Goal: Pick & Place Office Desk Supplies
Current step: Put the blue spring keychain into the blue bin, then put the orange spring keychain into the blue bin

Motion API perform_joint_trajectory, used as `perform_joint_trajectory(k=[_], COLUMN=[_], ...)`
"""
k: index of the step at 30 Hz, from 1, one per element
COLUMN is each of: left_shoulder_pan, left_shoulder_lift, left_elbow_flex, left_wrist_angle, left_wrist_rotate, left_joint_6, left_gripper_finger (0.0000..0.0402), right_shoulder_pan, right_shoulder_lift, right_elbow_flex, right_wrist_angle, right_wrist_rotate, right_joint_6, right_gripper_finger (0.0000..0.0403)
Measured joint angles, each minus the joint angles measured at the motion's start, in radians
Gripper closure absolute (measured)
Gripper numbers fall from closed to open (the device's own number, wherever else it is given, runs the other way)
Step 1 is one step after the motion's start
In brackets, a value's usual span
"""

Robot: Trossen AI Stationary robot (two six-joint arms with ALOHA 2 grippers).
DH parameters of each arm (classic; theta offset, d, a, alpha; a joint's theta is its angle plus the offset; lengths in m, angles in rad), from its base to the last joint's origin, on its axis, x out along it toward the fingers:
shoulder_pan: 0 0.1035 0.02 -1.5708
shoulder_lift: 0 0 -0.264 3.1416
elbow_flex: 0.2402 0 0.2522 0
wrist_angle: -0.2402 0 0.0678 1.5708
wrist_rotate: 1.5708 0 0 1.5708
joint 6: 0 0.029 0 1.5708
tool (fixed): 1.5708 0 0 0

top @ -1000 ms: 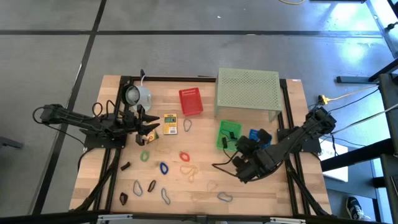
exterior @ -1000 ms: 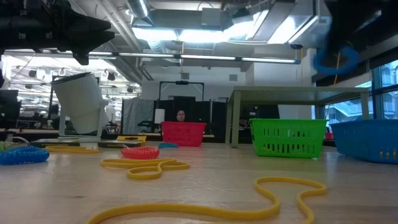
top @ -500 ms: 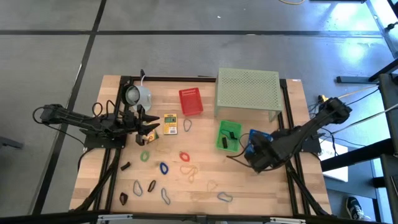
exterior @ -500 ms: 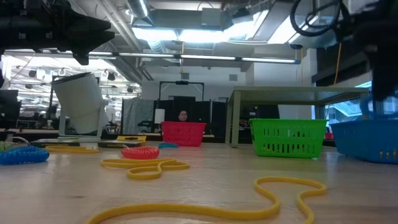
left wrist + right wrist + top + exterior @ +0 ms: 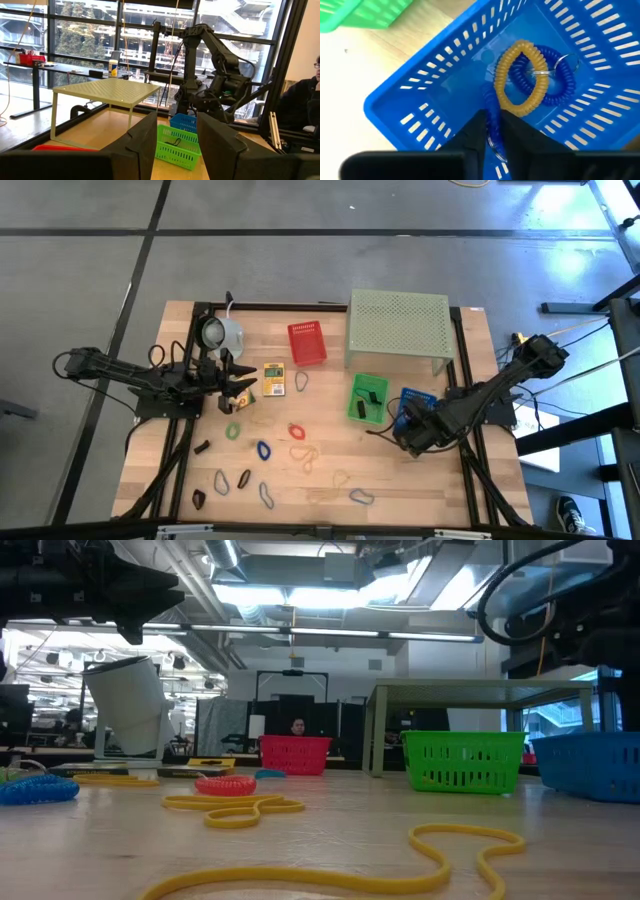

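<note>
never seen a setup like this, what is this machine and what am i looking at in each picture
It is a robot with two dark arms at a wooden table, each ending in a two-finger gripper. One picture looks straight down, one looks level across the tabletop, and two come from cameras on the arms' wrists.

Scattered on the table are small coloured loops, a yellow printed box and three little baskets: red, green and blue. A pale green perforated stand sits at the back, a pale mug on the left.

The right gripper is over the blue basket, letting go of a blue coiled loop; an orange coil and another blue one already lie inside. The left gripper waits open and empty near the mug.
</note>
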Motion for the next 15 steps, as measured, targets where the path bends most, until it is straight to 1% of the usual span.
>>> perform_joint_trajectory(k=[5, 9, 12, 15], left_shoulder_pan=[0.000, 0.000, 0.000, 0.000], left_shoulder_lift=[0.000, 0.000, 0.000, 0.000], left_elbow_flex=[0.000, 0.000, 0.000, 0.000], left_wrist_angle=[0.000, 0.000, 0.000, 0.000], left_wrist_rotate=[0.000, 0.000, 0.000, 0.000], left_joint_6=[0.000, 0.000, 0.000, 0.000], left_gripper_finger=[0.0270, 0.0270, 0.0269, 0.0269], right_shoulder_pan=[0.000, 0.000, 0.000, 0.000], right_shoulder_lift=[0.000, 0.000, 0.001, 0.001], right_elbow_flex=[0.030, 0.079, 0.137, 0.204], right_wrist_angle=[-0.004, -0.035, -0.061, -0.070], right_wrist_rotate=[0.000, 0.005, 0.045, 0.108], right_joint_6=[-0.017, -0.054, -0.083, -0.120], right_gripper_finger=[0.0289, 0.0252, 0.0235, 0.0230])
